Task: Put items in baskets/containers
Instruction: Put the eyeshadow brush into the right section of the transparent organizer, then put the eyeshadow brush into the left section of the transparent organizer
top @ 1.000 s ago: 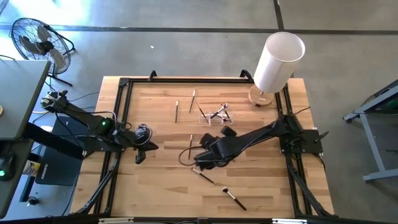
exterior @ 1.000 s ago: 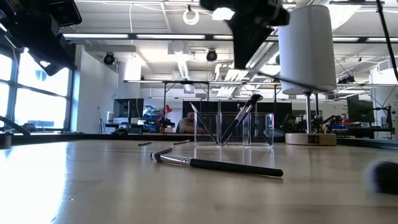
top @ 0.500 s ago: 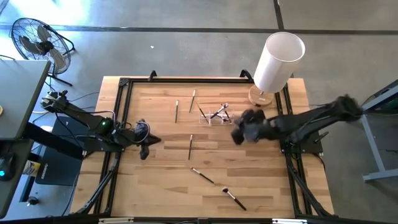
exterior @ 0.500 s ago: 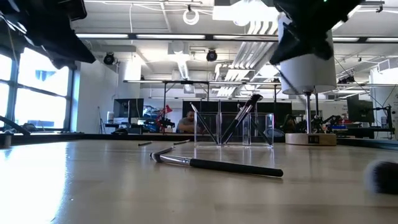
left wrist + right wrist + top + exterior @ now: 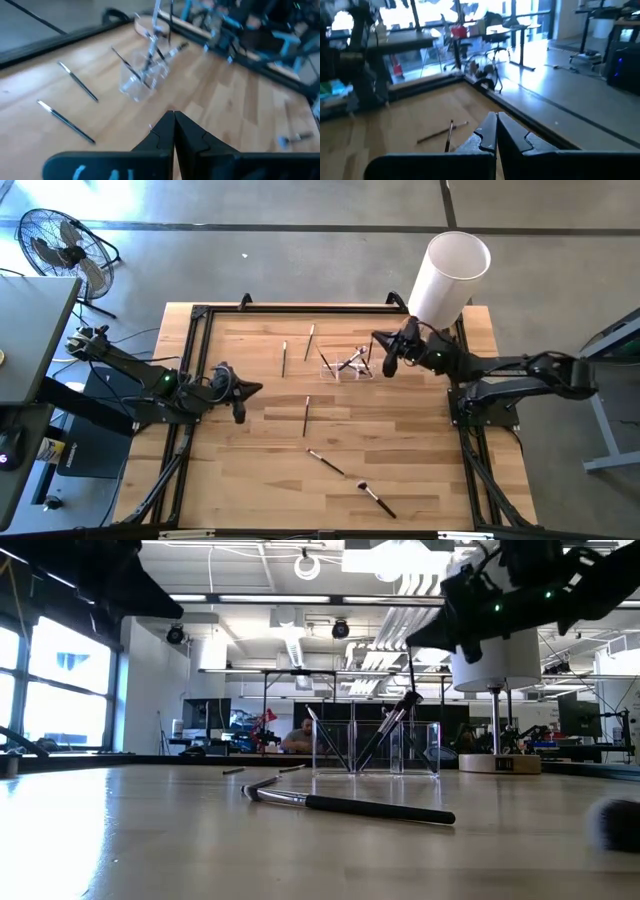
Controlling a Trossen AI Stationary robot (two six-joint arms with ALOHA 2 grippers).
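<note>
The clear tray stands at the table's far middle with a few brushes leaning in it; it also shows in the low view and the left wrist view. Loose brushes lie on the table: two left of the tray, one mid-table, two near the front. My right gripper is raised just right of the tray, shut on a thin brush. My left gripper is shut and empty at the table's left. My right gripper holds a thin brush at its upper end, which shows in the high and low views. The brush hangs about upright below the fingers, clear of the table, over the tray's right part. In the right wrist view the shut fingers hide the contact.
A tall white cylinder on a round wooden base stands at the far right corner, close behind my right arm. A black frame rims the table. A fan stands on the floor at the far left.
My right gripper has swung fast from the table's middle up and toward the far right, ending beside the tray. A thin curved dark thing beside it at mid-table is gone. My left gripper has moved a little toward the far edge and turned toward the right.
</note>
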